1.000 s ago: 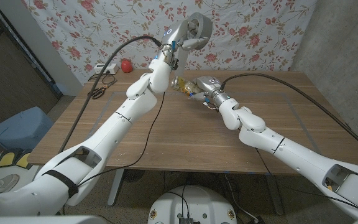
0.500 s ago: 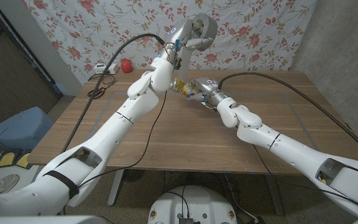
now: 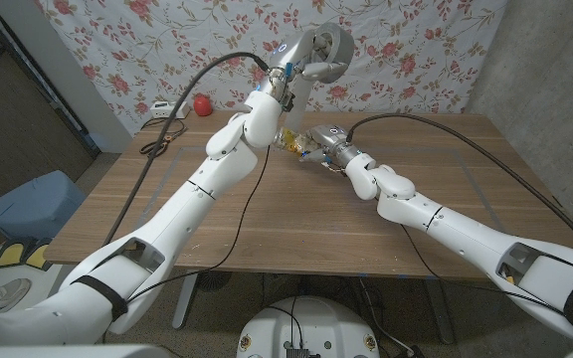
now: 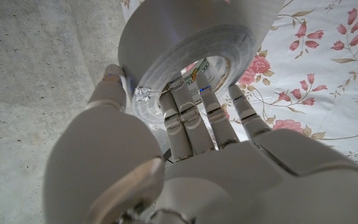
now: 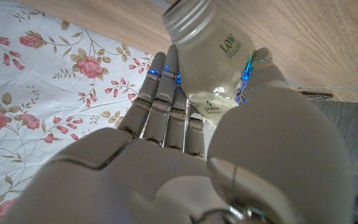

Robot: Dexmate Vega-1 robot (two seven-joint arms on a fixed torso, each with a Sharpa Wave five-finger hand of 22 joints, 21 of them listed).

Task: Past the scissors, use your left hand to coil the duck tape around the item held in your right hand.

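High above the table's far side, my left hand (image 3: 301,68) grips a grey roll of duck tape (image 3: 324,50). In the left wrist view its fingers (image 4: 188,115) reach into the tape roll's (image 4: 185,43) core and the thumb presses on the outside. Just below, my right hand (image 3: 328,147) holds a small clear bottle (image 3: 292,140) tilted over the table. The right wrist view shows the bottle (image 5: 213,56) with a silver cap and a "LOW SUGAR" label, clasped by my right hand (image 5: 185,143). Scissors (image 3: 155,147) lie at the table's far left.
A red object (image 3: 202,104) and a white power strip (image 3: 164,109) sit at the table's (image 3: 267,219) far left corner. A flowered curtain (image 3: 416,50) hangs behind. A blue bin (image 3: 23,204) stands on the floor to the left. Black cables trail along both arms.
My left hand has carried the tape roll slightly to the right. My right hand with the bottle has shifted a little to the left, closer under the tape.
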